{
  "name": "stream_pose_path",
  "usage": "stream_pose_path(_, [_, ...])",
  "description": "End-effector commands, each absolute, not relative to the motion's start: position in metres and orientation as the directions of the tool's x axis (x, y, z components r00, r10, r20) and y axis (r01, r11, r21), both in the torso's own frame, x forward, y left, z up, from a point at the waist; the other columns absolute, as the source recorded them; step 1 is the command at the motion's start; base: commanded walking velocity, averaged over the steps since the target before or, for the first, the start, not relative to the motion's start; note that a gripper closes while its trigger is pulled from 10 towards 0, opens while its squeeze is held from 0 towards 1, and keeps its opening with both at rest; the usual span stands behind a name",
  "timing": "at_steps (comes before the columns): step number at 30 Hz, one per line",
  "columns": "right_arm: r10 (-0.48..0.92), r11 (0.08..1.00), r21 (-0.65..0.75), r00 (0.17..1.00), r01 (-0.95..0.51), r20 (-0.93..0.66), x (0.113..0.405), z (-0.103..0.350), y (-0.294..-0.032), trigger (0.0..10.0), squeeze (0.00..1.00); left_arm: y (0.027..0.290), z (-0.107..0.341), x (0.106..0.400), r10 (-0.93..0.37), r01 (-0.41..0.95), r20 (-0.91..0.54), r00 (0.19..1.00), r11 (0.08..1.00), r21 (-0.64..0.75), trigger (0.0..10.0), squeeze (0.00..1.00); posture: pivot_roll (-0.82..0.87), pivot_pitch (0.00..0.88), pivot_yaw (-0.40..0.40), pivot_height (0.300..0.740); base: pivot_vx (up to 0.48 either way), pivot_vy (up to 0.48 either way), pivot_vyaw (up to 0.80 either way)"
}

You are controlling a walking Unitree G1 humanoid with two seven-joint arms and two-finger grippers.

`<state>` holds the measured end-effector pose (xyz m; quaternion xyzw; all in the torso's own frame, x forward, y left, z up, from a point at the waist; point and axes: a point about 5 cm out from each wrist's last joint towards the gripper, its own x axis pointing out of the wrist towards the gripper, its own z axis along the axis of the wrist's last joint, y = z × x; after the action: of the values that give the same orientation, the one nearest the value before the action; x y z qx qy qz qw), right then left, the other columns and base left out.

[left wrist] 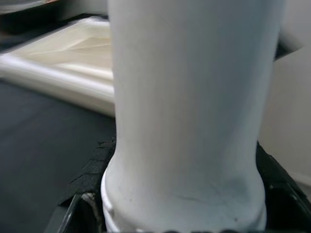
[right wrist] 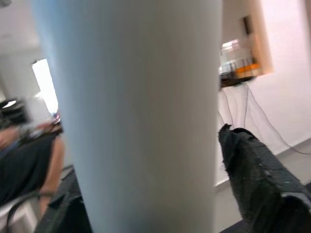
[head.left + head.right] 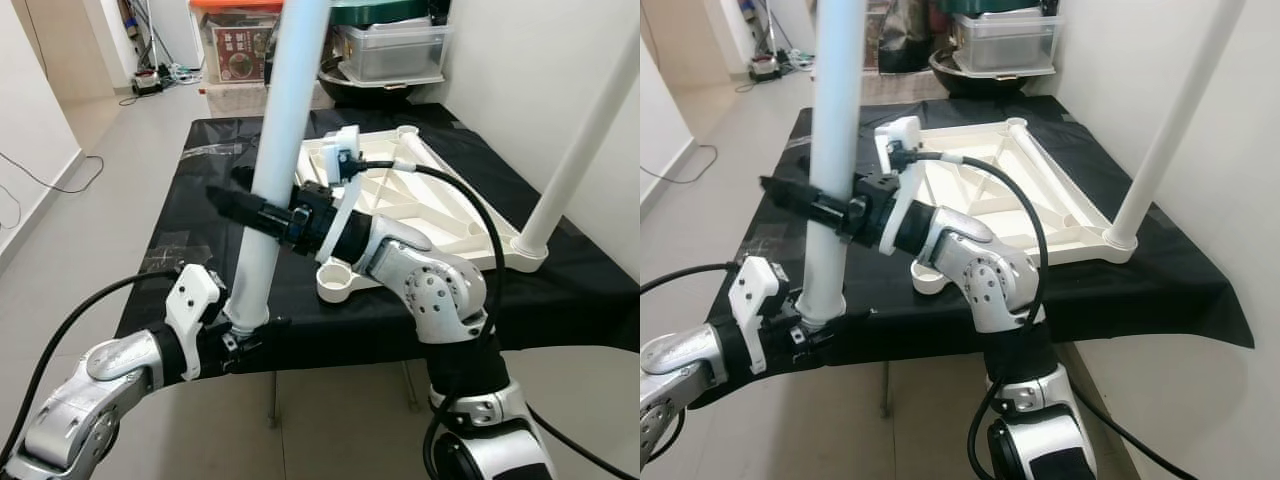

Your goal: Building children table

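While both grippers were clamped on the same tall white plastic table leg [image 3: 283, 150], the right gripper [image 3: 262, 217] gripped it partway up, its long black fingers [image 2: 252, 174] closed on either side of the tube, and the left gripper [image 3: 248, 338] pinched the flared bottom end just at the near edge of the table. The leg stood nearly upright, leaning slightly, its top running out of the head views. Its foot hung at the table's front edge, to the left of the empty round socket [image 3: 338, 281] at the near corner of the upturned cream-white plastic tabletop [image 3: 420, 205]; leg and socket were near but apart. A second white leg [image 3: 580, 150] already stood in the tabletop's right corner socket, slanting up beside the pale wall [image 3: 560, 60].

The tabletop lay underside-up, ribs showing, on a black cloth [image 3: 200, 210] covering the work table, with bare cloth open to its left. Grey tiled floor [image 3: 90, 190] stretched away on the left. Beyond the far edge stood clear plastic storage boxes [image 3: 395, 50].

The right arm [image 3: 430, 290] bent sharply at the elbow and reached across leftward; the left arm [image 3: 90, 395] came up from below, forearm angled toward the table edge.
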<state>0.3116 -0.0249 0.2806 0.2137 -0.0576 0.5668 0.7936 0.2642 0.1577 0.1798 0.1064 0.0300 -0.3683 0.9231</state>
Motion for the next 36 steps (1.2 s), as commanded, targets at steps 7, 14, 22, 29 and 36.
stream_pose_path(7, [0.794, 0.281, 0.565, 0.519, -0.776, 0.317, 0.317, 0.259, -0.025, 10.0, 0.00, 0.158, 0.164, 0.300, -0.275, 0.324, -0.174, 0.945, 0.848, 0.419, 10.0, 0.00, -0.01, 0.000, 0.004, 0.740, 0.000, 0.000, 0.00])
stream_pose_path(14, [0.762, 0.281, 0.642, 0.573, -0.713, 0.303, 0.315, 0.252, -0.018, 10.0, 0.00, 0.134, 0.157, 0.310, -0.248, 0.293, -0.158, 0.956, 0.854, 0.430, 10.0, 0.00, -0.01, 0.000, 0.007, 0.740, 0.000, 0.000, 0.00])
stream_pose_path(22, [0.619, 0.436, 0.698, 0.753, -0.567, 0.225, 0.329, 0.246, -0.016, 10.0, 0.00, 0.082, 0.146, 0.316, -0.305, 0.369, -0.207, 0.930, 0.766, 0.527, 10.0, 0.00, -0.01, 0.000, 0.011, 0.740, 0.000, 0.000, 0.00])
stream_pose_path(29, [0.452, 0.569, 0.700, 0.875, -0.431, 0.171, 0.337, 0.240, -0.026, 10.0, 0.00, 0.064, 0.138, 0.313, -0.320, 0.399, -0.239, 0.917, 0.753, 0.523, 10.0, 0.00, -0.01, 0.000, 0.012, 0.740, 0.000, 0.000, 0.00])
stream_pose_path(36, [0.505, 0.502, 0.746, 0.848, -0.438, 0.157, 0.332, 0.233, -0.014, 3.4, 0.00, 0.055, 0.138, 0.315, -0.333, 0.401, -0.224, 0.916, 0.733, 0.550, 10.0, 0.00, -0.01, 0.000, 0.009, 0.740, 0.000, 0.000, 0.00])
